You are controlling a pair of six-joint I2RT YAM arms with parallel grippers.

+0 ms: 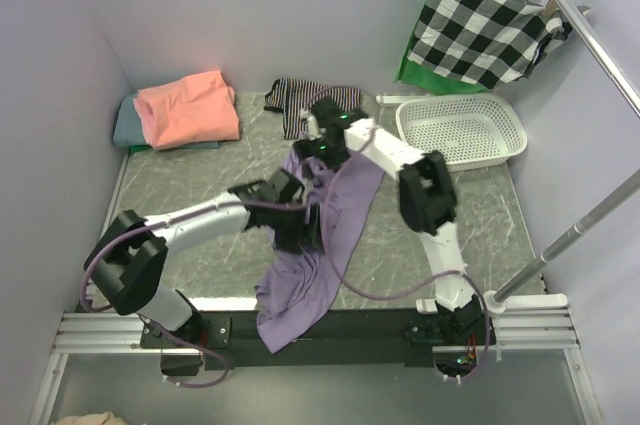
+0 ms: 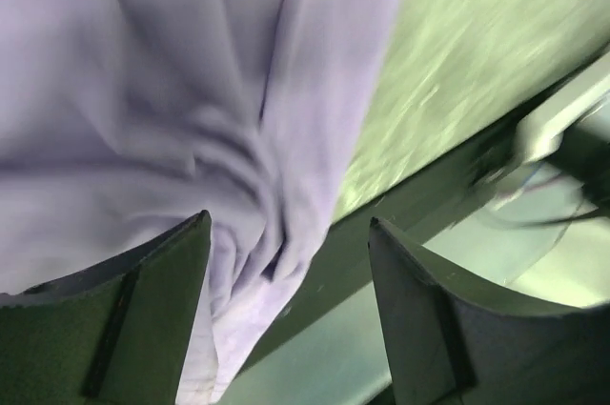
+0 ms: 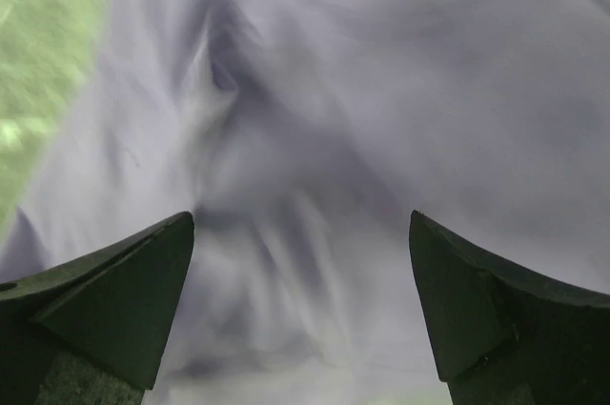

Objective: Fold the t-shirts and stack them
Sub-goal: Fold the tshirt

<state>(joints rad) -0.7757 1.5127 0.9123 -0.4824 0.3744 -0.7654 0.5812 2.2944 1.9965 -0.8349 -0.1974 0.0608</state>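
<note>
Left gripper [image 2: 291,224] spread wide over the middle of the long purple t-shirt [image 1: 340,227]; right gripper [image 3: 300,219] spread wide at its far end.

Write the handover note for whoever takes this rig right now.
Left gripper: open, over a bunched part of the lavender shirt.
Right gripper: open, over the same shirt.
Lavender shirt: crumpled mid-table, one end hanging over the near edge.
Done: salmon-pink shirt folded, lying on the grey-teal shirt at far left.
Left: flatten and fold the lavender shirt, then add it to that stack.
</note>
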